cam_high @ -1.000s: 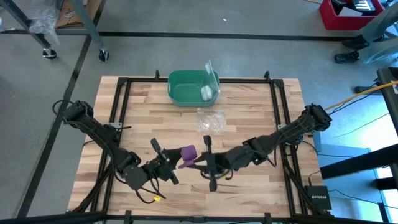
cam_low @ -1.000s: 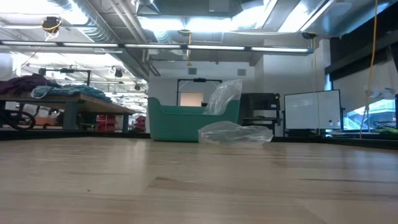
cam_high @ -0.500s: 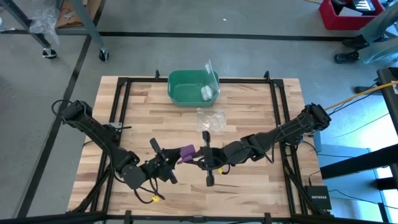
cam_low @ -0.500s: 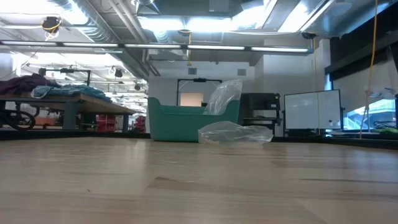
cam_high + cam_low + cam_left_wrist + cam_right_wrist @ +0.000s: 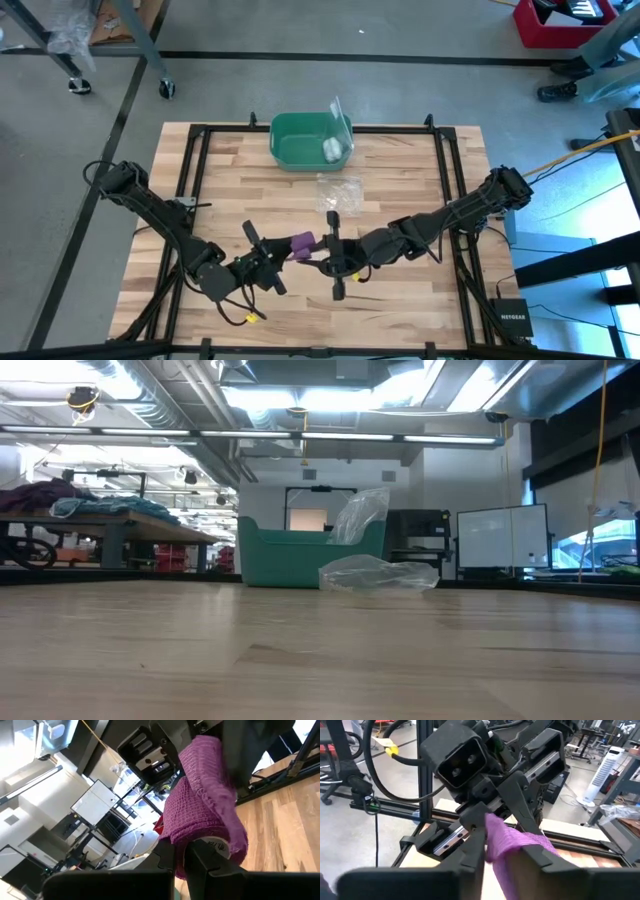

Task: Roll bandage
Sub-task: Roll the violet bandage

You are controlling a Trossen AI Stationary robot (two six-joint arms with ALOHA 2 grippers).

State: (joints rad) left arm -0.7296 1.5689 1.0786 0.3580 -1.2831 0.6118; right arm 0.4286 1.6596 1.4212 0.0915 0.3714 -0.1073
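Both arms meet over the near-centre of the table (image 5: 400,180), well in front of the green bin (image 5: 300,145). The bandage (image 5: 302,244) is lifted off the wood as a short purple roll with a loose flap, suspended between the two grippers.

Left gripper (image 5: 281,258): fingers pressed together, pinching the bandage (image 5: 205,810) at its lower end; the cloth bulges around the fingertips. Right gripper (image 5: 322,252): fingers astride the bandage (image 5: 512,842), but whether they clamp it or stand slightly apart I cannot tell.

Risks, as I judge them:
- If the right fingers slacken, the wound turns could spring loose, since only the left pinch keeps them together.
- The open flap may catch on a finger and unwind.
- The two heads sit nearly touching; a small twist could knock one into the other.
- A dropped roll could roll across the bare wood.

Surroundings: a crumpled clear plastic bag (image 5: 338,190) lies between the bin and the grippers, close behind them; it could snag if an arm swings back. A small white roll (image 5: 331,150) rests inside the bin. Nothing else crowds the hand-over.
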